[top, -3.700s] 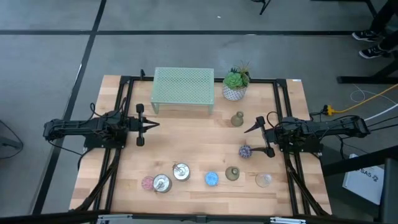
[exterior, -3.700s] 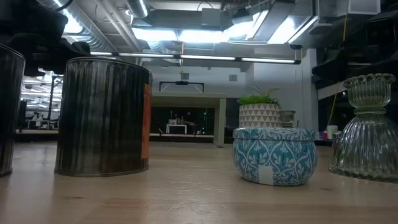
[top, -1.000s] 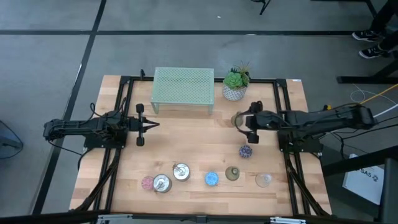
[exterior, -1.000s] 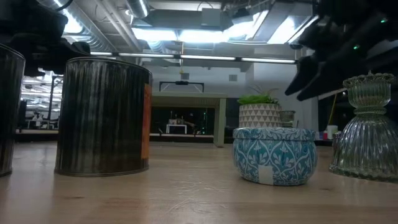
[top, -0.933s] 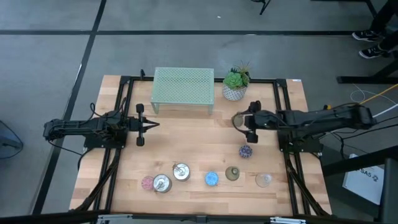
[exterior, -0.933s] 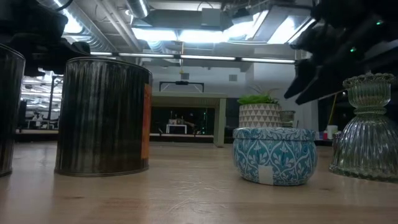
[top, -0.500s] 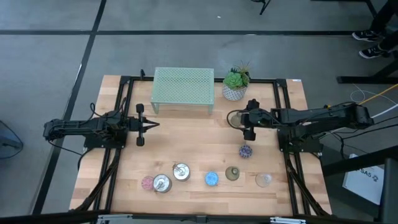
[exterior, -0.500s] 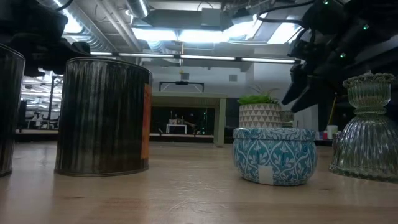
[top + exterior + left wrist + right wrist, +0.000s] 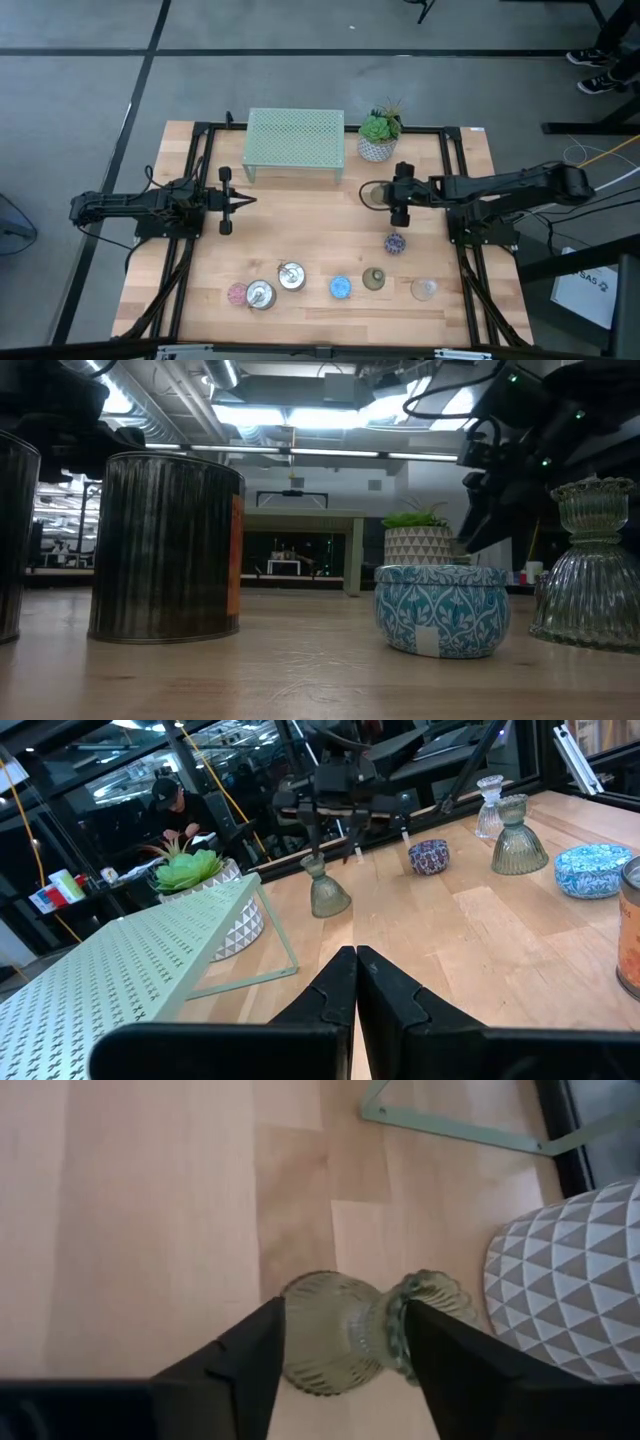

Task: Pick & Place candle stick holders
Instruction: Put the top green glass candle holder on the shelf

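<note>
- The right gripper (image 9: pixel 340 1342) is reached out over the middle of the table, in front of the green plant in a white patterned pot (image 9: pixel 378 137), its two dark fingers (image 9: pixel 245 1355) standing either side of the ribbed olive-green glass candle stick holder (image 9: pixel 345 1330).
- Whether the pads already press the glass I cannot tell; the fingers are partway in, with the holder's narrow waist between them.
- The left gripper (image 9: pixel 355 988) is pressed together and waits at the left side of the table, by the mint-green mesh metal stand (image 9: pixel 295 143).
- The other holders sit near the front edge: a blue patterned tin (image 9: pixel 441 607), a clear ribbed glass holder (image 9: pixel 594 565), a shiny silver metal can (image 9: pixel 165 547), with a small purple one (image 9: pixel 395 242) just behind them.
- Risk: ribbed, curved glass may slip or rock if the fingers meet it off-centre; a tilted lift could drop it, and a swing toward the pot beside it could knock the plant.
- Compared with a few seconds ago, the right arm has stretched from its place at the table's right edge toward the olive holder, and its fingers have drawn in from wide apart.
- The holder itself sits in the same place as before.
</note>
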Action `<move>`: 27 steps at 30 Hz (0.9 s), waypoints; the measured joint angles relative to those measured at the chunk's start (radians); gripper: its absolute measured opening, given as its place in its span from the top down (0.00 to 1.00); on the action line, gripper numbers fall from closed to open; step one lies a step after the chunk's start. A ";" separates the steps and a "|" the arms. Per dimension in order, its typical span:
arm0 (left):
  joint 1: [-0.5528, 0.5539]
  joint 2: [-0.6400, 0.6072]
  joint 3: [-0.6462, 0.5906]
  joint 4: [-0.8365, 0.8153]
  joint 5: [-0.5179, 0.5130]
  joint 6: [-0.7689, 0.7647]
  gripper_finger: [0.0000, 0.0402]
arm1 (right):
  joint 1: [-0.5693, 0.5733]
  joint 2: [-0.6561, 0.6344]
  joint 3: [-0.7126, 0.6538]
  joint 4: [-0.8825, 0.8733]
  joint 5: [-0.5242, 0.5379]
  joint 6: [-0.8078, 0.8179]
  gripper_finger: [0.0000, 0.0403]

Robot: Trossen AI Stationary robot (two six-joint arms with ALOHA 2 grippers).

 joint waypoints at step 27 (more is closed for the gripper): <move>0.000 0.000 0.000 0.000 0.000 0.000 0.98 | 0.000 0.032 0.006 0.040 0.068 0.050 0.92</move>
